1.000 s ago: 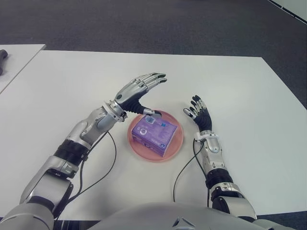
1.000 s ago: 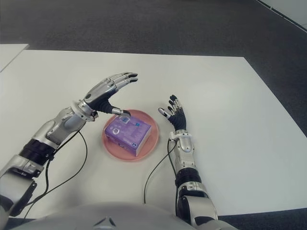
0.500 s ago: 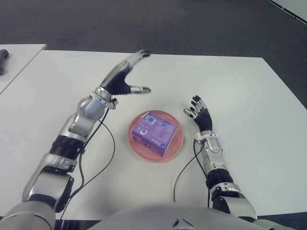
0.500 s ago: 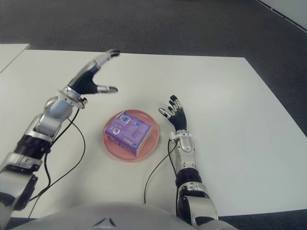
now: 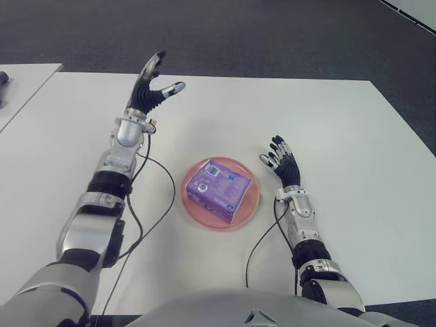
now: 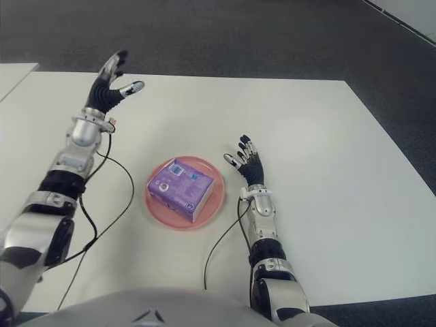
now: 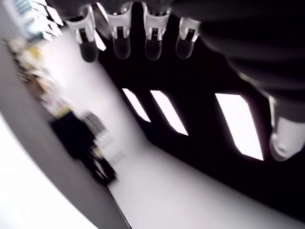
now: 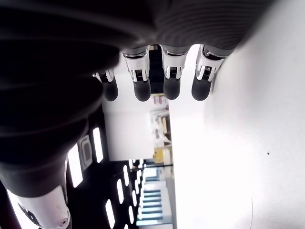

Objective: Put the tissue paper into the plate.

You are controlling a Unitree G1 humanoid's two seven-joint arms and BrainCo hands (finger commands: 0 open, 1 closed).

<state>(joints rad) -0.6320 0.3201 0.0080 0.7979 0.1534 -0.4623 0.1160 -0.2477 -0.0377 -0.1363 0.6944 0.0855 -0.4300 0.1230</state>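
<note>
A purple tissue pack [image 5: 218, 190] lies flat in the pink plate [image 5: 253, 204] near the middle of the white table [image 5: 340, 122]. My left hand [image 5: 152, 87] is raised high at the back left, well away from the plate, fingers spread and holding nothing. My right hand [image 5: 280, 160] stands just right of the plate, palm facing inward, fingers extended and empty. Both wrist views show only straight fingers [image 7: 121, 47] [image 8: 171, 88] with nothing in them.
Black cables [image 5: 158, 219] trail from both arms across the table beside the plate. A second white table [image 5: 20, 85] with a dark object stands at the far left. Dark carpet [image 5: 272, 34] lies beyond the table's far edge.
My left hand has swung up and back to the left, away from the plate. The pack stays in the plate. The right hand has not moved.
</note>
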